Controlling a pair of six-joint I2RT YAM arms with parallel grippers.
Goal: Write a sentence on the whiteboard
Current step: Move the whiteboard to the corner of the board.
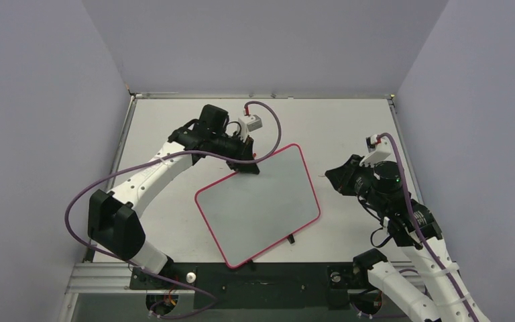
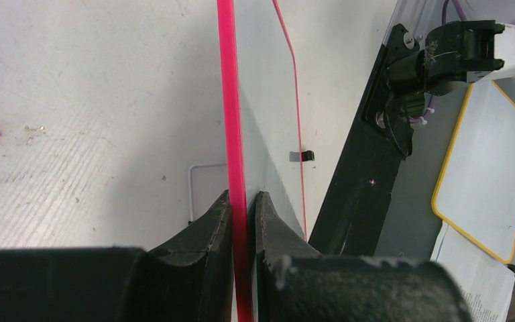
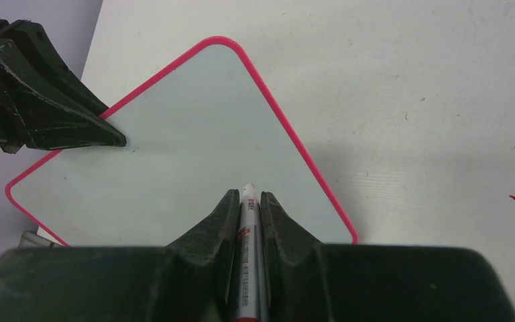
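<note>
Grey-white counter (image 1: 349, 127) spread wide, and the whiteboard (image 1: 258, 204) sits mid-counter, turned at an angle, red-pink rim all round, one corner near the arms' bases. Left arm (image 1: 154, 171) reaches across to the board's far left edge, and the left jaws are clamped on that rim, one finger on either side. Right arm (image 1: 402, 208) hangs off to the board's right, the right jaws pinched tight on a marker (image 3: 248, 235), its pale end pointing at the glossy white face. A small black object (image 1: 291, 238) lies just beside the board's near edge.
</note>
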